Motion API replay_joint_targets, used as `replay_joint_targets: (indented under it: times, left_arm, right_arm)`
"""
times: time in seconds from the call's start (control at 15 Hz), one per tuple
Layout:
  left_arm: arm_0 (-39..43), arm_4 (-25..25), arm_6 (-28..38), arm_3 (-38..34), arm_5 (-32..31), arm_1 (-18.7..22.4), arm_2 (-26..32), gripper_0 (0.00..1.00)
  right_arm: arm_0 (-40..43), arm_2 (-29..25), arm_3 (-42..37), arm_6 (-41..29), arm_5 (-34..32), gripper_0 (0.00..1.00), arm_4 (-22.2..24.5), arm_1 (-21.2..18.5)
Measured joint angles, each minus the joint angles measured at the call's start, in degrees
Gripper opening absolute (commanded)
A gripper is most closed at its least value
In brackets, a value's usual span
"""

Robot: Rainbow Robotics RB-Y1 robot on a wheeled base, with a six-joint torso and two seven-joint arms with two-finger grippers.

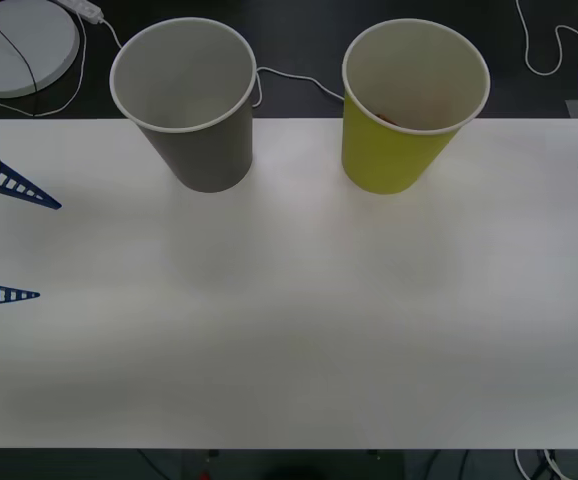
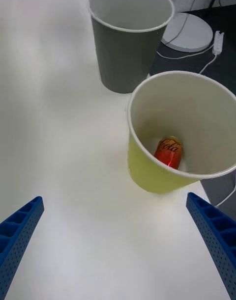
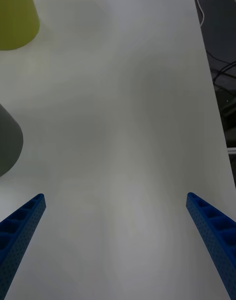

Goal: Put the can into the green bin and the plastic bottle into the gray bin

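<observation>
The white tabletop [image 1: 289, 330] carries two tall paper cups at its far edge: the gray bin [image 1: 191, 100] toward the robot's left and the green bin [image 1: 409, 105] toward its right, near each other but apart, both upright. No plastic bottle lies on the tabletop, so the move to come is just the right gripper drawing back; the gray bin stands nearer the left gripper [image 1: 4, 240] than the right gripper [image 2: 115, 241]. The left gripper hovers at the tabletop's left edge with its fingers spread wide and nothing between them. The right gripper sits off the right edge, fingers likewise apart and empty. The right wrist view looks down into the green bin and shows the can [image 2: 168, 151] lying on its side at the bottom; the front view catches barely a reddish glimpse there.
</observation>
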Motion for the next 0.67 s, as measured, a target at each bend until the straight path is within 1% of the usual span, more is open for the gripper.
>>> replay_joint_targets:
  times: [0.13,0.33,0.47,0.67]
  left_arm:
    - [0.0,0.0,0.0,0.0,0.0,0.0,0.0,1.00]
    - [0.0,0.0,0.0,0.0,0.0,0.0,0.0,1.00]
    - [0.0,0.0,0.0,0.0,0.0,0.0,0.0,1.00]
    - [0.0,0.0,0.0,0.0,0.0,0.0,0.0,1.00]
  right_arm:
    - [4.2,-1.0,-0.7,4.5,0.0,1.00,-1.3,0.4]
    - [9.0,-2.8,-2.5,9.7,0.0,1.00,-1.4,2.0]
    - [11.9,-3.8,-3.8,11.8,0.0,1.00,-1.4,3.2]
    - [16.0,-5.4,-6.2,12.9,0.0,1.00,-0.7,5.0]
